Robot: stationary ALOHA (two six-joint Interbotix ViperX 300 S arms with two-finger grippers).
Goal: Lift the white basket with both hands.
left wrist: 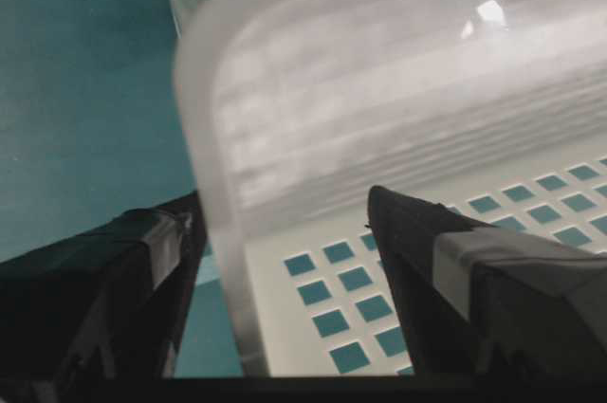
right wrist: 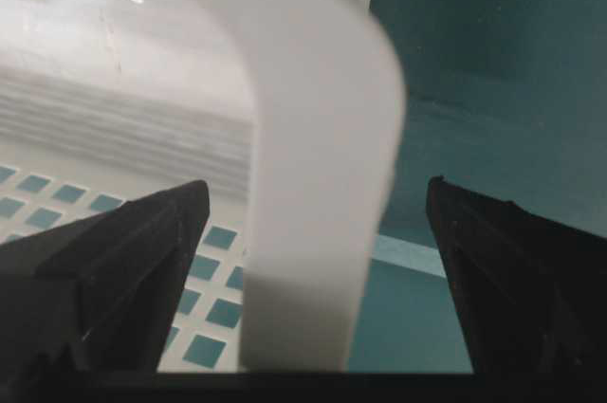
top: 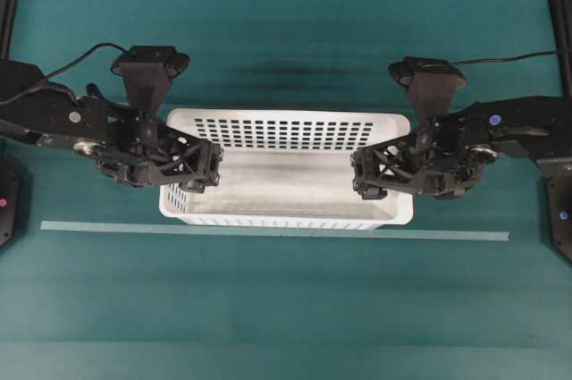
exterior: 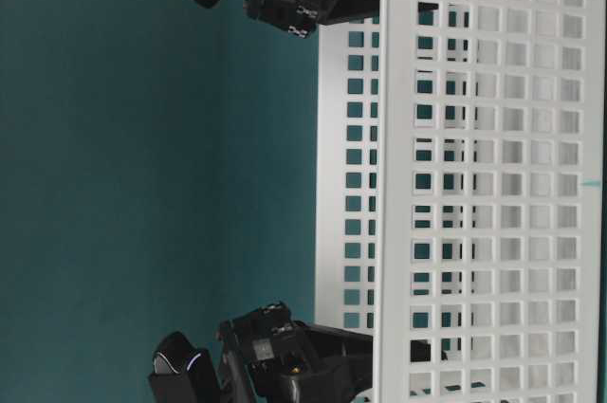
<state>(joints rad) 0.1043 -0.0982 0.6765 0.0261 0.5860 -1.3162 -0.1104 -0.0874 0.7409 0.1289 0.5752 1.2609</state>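
Note:
The white basket (top: 286,134) rests on the teal table, long side toward me. My left gripper (top: 198,170) is at its left short end and my right gripper (top: 366,174) at its right short end. In the left wrist view the left gripper (left wrist: 285,199) is open and straddles the rolled rim (left wrist: 213,232), one finger (left wrist: 142,270) outside close to the rim, the other (left wrist: 446,261) inside over the slotted wall. The right gripper (right wrist: 318,190) is open too, with the rim (right wrist: 322,128) between its fingers and a gap on each side. The basket wall (exterior: 493,185) fills about the right half of the table-level view.
A pale tape strip (top: 268,231) runs across the table just in front of the basket. Black arm bases and frame posts (top: 559,210) stand at the left and right edges. Teal table surface (top: 286,308) surrounds the basket.

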